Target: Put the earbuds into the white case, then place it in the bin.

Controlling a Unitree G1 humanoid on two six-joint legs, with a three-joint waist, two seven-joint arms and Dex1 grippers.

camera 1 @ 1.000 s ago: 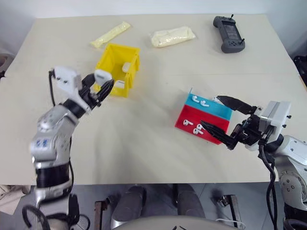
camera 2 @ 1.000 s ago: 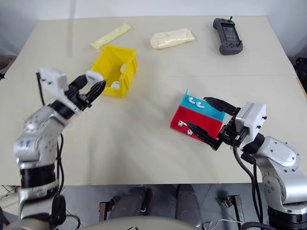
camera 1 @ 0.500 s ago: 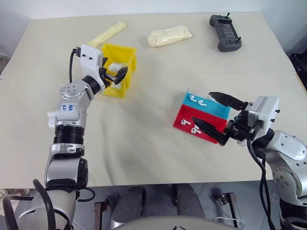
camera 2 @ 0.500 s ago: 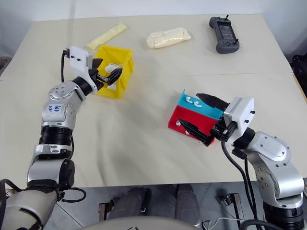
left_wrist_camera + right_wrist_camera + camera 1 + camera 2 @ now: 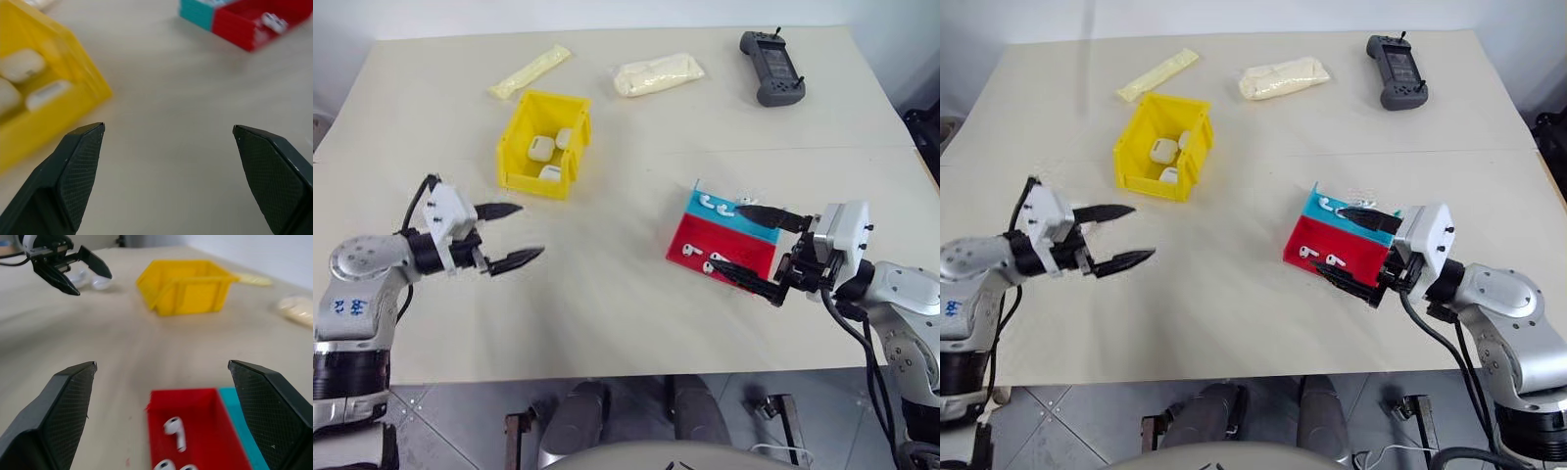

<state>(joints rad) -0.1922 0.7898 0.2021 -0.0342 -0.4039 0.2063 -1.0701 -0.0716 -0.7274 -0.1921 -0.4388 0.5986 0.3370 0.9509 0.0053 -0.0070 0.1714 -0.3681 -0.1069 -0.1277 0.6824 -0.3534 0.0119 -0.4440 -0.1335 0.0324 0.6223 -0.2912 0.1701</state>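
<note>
Left gripper (image 5: 513,235) spread wide, empty, hanging over bare table (image 5: 607,284). Ahead of it, near its fingertips, the bin (image 5: 521,164) holding three white cases (image 5: 540,148). Right gripper (image 5: 747,242) also spread wide, empty, fingers bracketing the red-and-blue tray (image 5: 744,254), earbuds (image 5: 713,205) lying loose between them in the tray. Far beyond both: two cream packets (image 5: 662,73) and a dark handheld controller (image 5: 774,68).
</note>
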